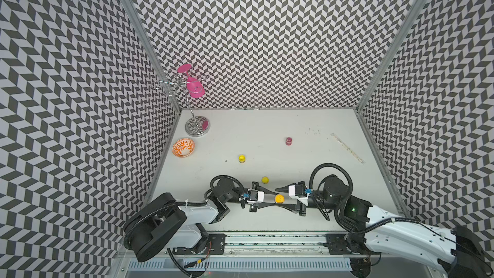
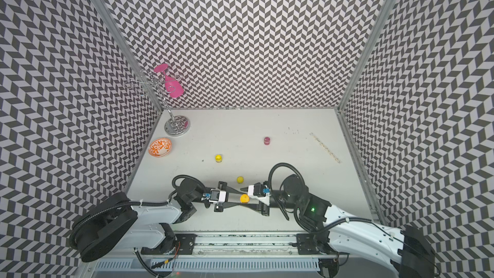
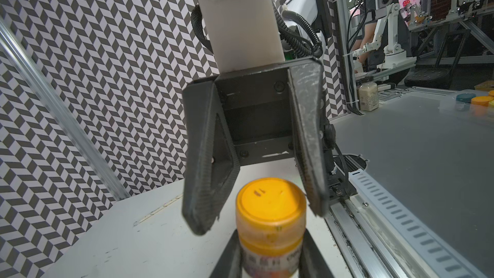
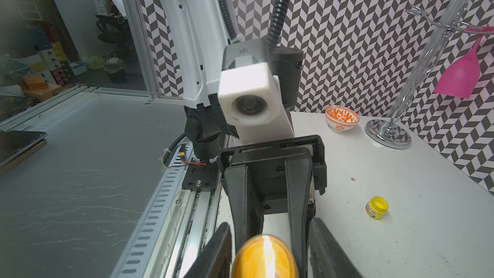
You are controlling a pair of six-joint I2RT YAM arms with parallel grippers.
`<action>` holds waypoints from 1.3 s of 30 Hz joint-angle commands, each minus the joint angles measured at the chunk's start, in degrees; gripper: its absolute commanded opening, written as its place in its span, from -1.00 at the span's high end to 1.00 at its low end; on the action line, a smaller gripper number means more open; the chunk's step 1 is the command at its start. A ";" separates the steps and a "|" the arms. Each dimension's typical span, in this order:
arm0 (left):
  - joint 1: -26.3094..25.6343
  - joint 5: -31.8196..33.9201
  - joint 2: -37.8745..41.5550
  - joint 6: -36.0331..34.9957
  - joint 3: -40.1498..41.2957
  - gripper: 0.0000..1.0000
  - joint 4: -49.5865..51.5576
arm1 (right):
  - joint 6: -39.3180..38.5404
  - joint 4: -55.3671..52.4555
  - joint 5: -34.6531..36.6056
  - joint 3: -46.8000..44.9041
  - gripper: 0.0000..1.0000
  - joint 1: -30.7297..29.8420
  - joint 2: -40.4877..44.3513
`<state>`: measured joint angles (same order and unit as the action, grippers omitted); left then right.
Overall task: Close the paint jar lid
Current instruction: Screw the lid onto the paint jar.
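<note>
Left fingers (image 3: 230, 258) pinching paint jar (image 3: 270, 250) body | right fingers (image 3: 208, 177) spread astride lid (image 3: 270, 201), gap showing one side | paint jar toward arm bases from small yellow jar (image 1: 242, 158), well apart | risk: off-centre squeeze tilting lid, cross-threading or popping off

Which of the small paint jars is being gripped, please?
The orange paint jar: the left gripper is shut on it, the right gripper straddles its lid. The yellow jar and red jar stand free farther back.
</note>
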<state>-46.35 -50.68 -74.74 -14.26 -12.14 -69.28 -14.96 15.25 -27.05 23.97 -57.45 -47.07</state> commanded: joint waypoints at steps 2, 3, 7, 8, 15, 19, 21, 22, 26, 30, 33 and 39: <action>-0.10 -0.29 0.43 -0.40 -1.39 0.47 0.03 | -0.31 3.07 -0.02 0.48 0.06 0.22 0.11; -0.16 -0.24 0.39 -0.39 -1.39 0.47 0.14 | -0.21 3.16 -0.02 0.48 0.05 0.23 0.08; -0.15 -0.05 0.29 -0.48 -1.48 0.47 0.22 | 0.11 3.20 0.13 0.62 0.04 0.19 -0.22; -0.10 -0.04 0.27 -0.50 -1.48 0.47 0.20 | 0.26 3.13 0.24 0.64 0.04 0.22 -0.29; -0.15 0.85 0.25 -0.49 -1.48 0.47 0.28 | 0.85 2.36 0.05 1.52 0.01 0.15 -1.66; -0.17 1.02 0.21 -0.46 -1.48 0.47 0.35 | 0.03 1.26 0.50 2.22 0.09 0.15 -2.06; -0.15 1.19 0.21 -0.50 -1.48 0.47 0.40 | 0.06 1.34 0.80 2.23 0.17 0.10 -1.90; -0.14 1.19 0.21 -0.50 -1.50 0.47 0.51 | 0.19 1.36 1.11 2.18 0.19 0.11 -1.89; -0.09 1.20 0.08 -0.53 -1.66 0.47 0.80 | 0.17 1.53 1.73 2.05 0.29 0.10 -1.38; -0.15 1.30 0.11 -0.54 -1.75 0.47 0.83 | 0.35 1.67 2.55 2.04 0.42 0.09 -1.27; -0.19 2.15 0.42 -0.59 -1.50 0.47 0.49 | 1.03 2.09 3.95 2.14 0.53 0.10 -1.57; -0.37 11.63 2.19 -1.43 -0.30 0.48 -0.15 | 4.69 4.85 11.88 1.35 0.81 -1.09 -2.56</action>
<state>-46.50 -46.13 -74.17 -14.04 -12.29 -68.23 -13.63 15.75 -21.80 24.29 -57.93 -49.12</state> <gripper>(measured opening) 0.319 0.343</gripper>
